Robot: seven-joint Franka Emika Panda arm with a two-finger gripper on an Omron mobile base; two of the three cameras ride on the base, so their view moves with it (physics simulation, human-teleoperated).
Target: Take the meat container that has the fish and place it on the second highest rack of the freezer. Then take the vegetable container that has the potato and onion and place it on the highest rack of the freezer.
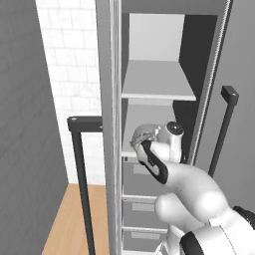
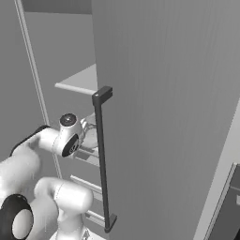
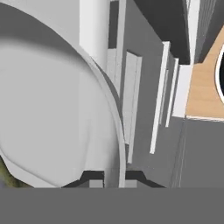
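Translucent meat container (image 3: 48,109), one, rim clamped in pincer (image 3: 107,179); two freezer (image 1: 112,60) shelves.

The freezer (image 1: 209,74) stands open, its left door swung out and its right door shut. Inside, the highest rack (image 1: 157,82) lies above a second rack (image 1: 130,134), with drawers (image 1: 137,211) stacked below. The meat container (image 1: 143,133) sits at the front edge of the second rack, its rim clamped in the gripper (image 3: 107,177). The floor (image 1: 69,219) lies left of the freezer.
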